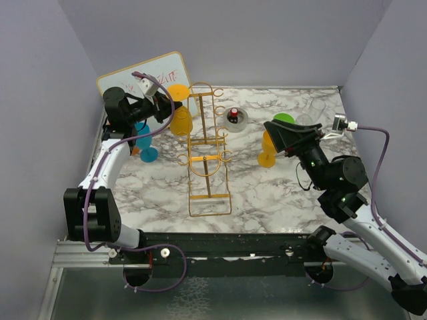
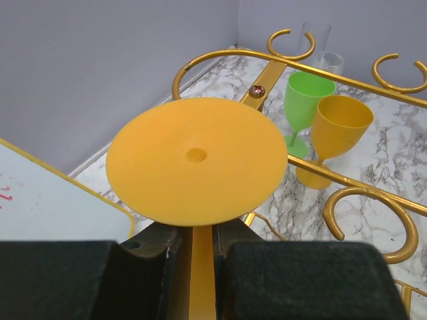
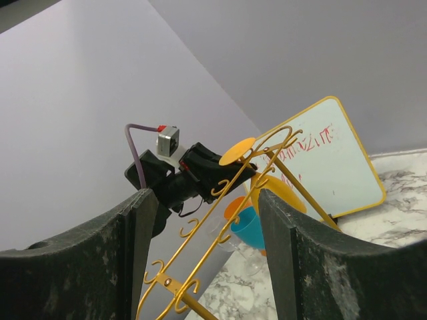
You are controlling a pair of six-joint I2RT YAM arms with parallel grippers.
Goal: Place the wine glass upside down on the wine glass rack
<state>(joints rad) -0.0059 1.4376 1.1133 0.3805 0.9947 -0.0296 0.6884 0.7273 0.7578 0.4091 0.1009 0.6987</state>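
Top external view showed the left hand (image 1: 171, 107) holding the orange wine glass (image 1: 181, 123) upside down. The glass was just beside the top left loops of the gold wine glass rack (image 1: 208, 160) on the table (image 1: 267, 190). Left wrist view showed its fingers (image 2: 143, 260) clamped on the stem. Right wrist view showed the right hand (image 3: 208, 197) spread apart, holding nothing.

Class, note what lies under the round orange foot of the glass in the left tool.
Under the wine glass foot, its stem runs down between the left tool's fingers. The tool hides the bowl; from above, it hangs beside the wine glass rack.
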